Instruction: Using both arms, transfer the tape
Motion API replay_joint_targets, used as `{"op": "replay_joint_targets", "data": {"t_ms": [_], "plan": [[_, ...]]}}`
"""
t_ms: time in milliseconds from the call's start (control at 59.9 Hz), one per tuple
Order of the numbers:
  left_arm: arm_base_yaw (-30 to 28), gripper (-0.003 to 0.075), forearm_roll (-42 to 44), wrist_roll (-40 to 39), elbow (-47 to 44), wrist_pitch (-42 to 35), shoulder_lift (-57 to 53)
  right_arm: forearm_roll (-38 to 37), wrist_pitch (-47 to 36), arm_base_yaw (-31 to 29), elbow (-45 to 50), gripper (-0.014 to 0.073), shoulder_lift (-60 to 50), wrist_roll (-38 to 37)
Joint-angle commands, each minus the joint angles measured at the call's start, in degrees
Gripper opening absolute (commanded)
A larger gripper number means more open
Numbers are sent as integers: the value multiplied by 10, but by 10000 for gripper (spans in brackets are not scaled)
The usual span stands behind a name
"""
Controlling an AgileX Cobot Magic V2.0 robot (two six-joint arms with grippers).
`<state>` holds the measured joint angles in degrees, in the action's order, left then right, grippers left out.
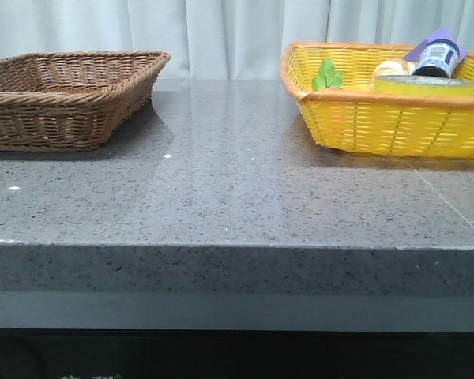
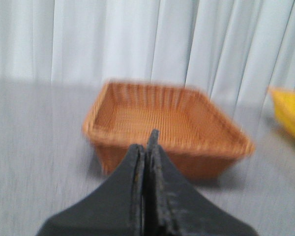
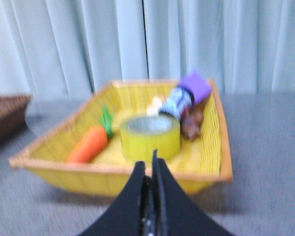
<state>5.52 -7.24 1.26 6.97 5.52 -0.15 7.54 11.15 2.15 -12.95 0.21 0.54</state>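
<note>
The yellow tape (image 1: 423, 85) lies flat inside the yellow basket (image 1: 387, 126) at the back right of the table; the right wrist view shows the tape (image 3: 150, 135) just beyond my right gripper (image 3: 148, 162), which is shut and empty, short of the basket's near rim. My left gripper (image 2: 146, 142) is also shut on nothing, its tips facing the brown wicker basket (image 2: 162, 128). Neither arm shows in the front view.
The brown basket (image 1: 63, 95) sits at the back left with nothing showing in it. In the yellow basket (image 3: 123, 172) lie a toy carrot (image 3: 88, 142), a dark-capped bottle (image 3: 176, 104) and a purple block (image 3: 196, 86). A white curtain hangs behind the grey stone table (image 1: 237, 189).
</note>
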Motion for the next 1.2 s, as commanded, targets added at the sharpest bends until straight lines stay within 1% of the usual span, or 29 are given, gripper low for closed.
{"op": "replay_joint_targets", "data": {"t_ms": [0,67,117,234,367,468,518,551,584,618,635,651,668,685,701,718,735,751,768,818,835,852,885,952,1085,1186], "plan": [[-2,-20,-6,-4,77,-33,31,-2,3,-4,-83,-88,45,4],[-2,-20,-6,-4,124,-4,70,-2,36,-4,-126,-88,92,4],[-2,-20,-6,-4,158,31,117,-2,60,-4,-163,-88,131,4],[-2,-20,-5,-4,211,74,209,-2,76,-4,-214,-88,206,4],[-2,-20,-6,-4,244,68,277,-2,78,-4,-241,-89,270,4],[-2,-20,-6,-4,248,49,297,-2,74,-4,-241,-87,290,4],[-2,-19,-6,-4,248,49,299,-2,75,-4,-241,-69,293,4],[-2,-15,-6,-4,248,49,299,-2,74,-4,-241,-31,293,4],[-2,6,-6,-4,248,49,299,-2,74,-4,-241,29,293,4],[-2,48,-3,-4,248,49,299,-2,73,-4,-241,111,294,4],[-2,83,2,-3,248,49,299,-2,73,-4,-241,169,294,4],[-2,111,6,-3,248,49,299,-2,73,-4,-241,209,294,4],[-2,160,13,-2,248,49,299,-2,73,-4,-241,272,295,4],[-2,196,18,-2,248,49,299,-2,74,-4,-241,314,296,4],[-2,256,23,-2,248,48,299,-2,73,-4,-241,375,297,4],[-2,299,26,-2,248,48,299,-2,73,-4,-241,413,297,4],[-2,365,28,-2,248,48,299,-2,71,-4,-241,465,300,4],[-2,409,28,-2,248,48,299,-2,70,-4,-241,496,301,4],[-2,471,28,-2,248,48,299,-2,68,-4,-241,538,303,4],[-2,592,28,-2,248,48,299,-2,61,-4,-240,610,307,4],[-2,619,28,-2,248,48,299,-2,58,-4,-240,631,309,4],[-2,652,28,-2,248,48,299,-2,52,-4,-239,640,311,4],[-2,689,28,-2,247,46,299,-1,46,-4,-239,641,314,4],[-2,701,28,-2,247,46,299,0,41,-4,-240,640,325,4],[-2,664,28,-2,247,46,299,16,53,-4,-259,640,381,4],[-2,632,28,-2,247,46,299,23,77,-4,-303,640,454,-5]]}}
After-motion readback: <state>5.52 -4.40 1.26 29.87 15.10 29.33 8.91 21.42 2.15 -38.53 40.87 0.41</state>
